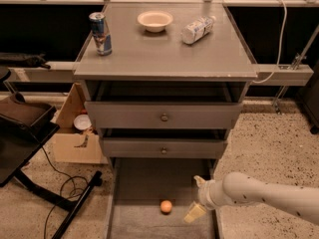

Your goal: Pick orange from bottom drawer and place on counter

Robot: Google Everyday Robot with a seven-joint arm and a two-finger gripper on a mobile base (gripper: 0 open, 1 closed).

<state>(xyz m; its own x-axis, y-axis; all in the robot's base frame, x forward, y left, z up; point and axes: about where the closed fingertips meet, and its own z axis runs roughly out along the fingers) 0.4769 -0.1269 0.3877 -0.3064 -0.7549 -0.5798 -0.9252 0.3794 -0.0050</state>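
The orange [166, 206] lies on the floor of the open bottom drawer [144, 183], near its middle. My gripper [196, 198] is on the white arm coming in from the right and hangs over the drawer's right side, just right of the orange and not touching it. Its two cream fingers [194, 213] are spread apart with nothing between them. The counter [164, 51] is the cabinet's grey top above the two knobbed drawers.
On the counter stand a drink can [100, 33], a cream bowl [155, 20] and a plastic bottle [197, 29] lying on its side. The two upper drawers [163, 116] are slightly pulled out. A cardboard box [75, 136] and a black stand with cables [30, 148] are on the floor at the left.
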